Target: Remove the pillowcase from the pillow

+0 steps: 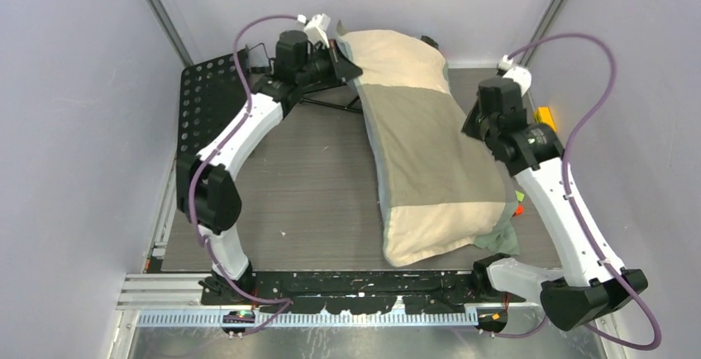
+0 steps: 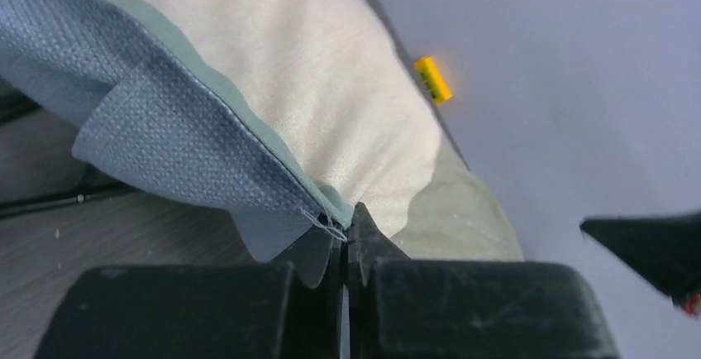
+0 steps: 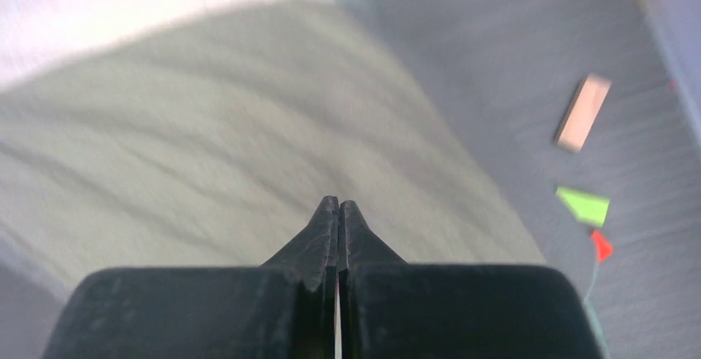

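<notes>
Pillowcase: matt cloth, coarse blue-grey weave beneath, softer cream nap above. Table: matt grey wood-grain board. Left gripper: black matt plastic, faintly scuffed.

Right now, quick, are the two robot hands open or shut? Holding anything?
Left gripper: closed, pinching a corner of the pillowcase.
Right gripper: closed, tips at the pillowcase; it pinches no cloth.

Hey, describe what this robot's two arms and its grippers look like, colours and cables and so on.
Both the left arm and right arm have white shell links with chunky black joints. A purple cable runs along each. The left gripper and right gripper are matte black, each with two flat fingers tapering to a point.
</notes>
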